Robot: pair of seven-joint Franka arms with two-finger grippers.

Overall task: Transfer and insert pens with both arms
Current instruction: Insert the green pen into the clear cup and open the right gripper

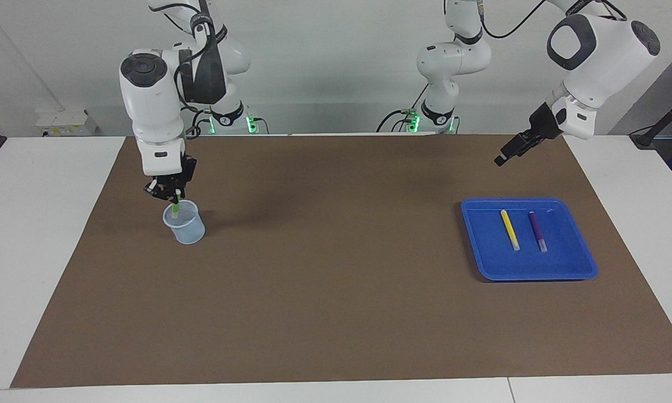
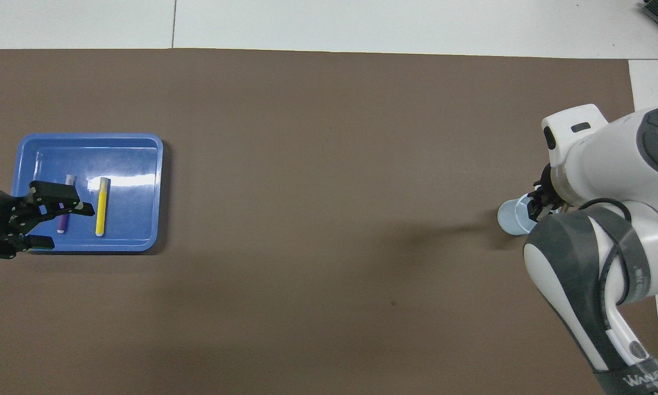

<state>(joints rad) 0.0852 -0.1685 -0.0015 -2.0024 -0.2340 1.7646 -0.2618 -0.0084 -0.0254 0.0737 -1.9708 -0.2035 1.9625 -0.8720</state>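
Two large white jointed arms are seen, each with rounded shells, dark grey round joint caps and dark grey panels. A silver ring is fitted at each wrist above a black gripper. Black cables are looped along the upper links.

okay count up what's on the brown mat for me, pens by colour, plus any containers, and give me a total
Green pen: 1, held upright by the right gripper, its tip in the cup
Yellow pen: 1, lying in the tray
Purple pen: 1, lying in the tray beside the yellow one
Pale blue cup: 1
Blue tray: 1
Total: 5 things, 3 pens and 2 containers
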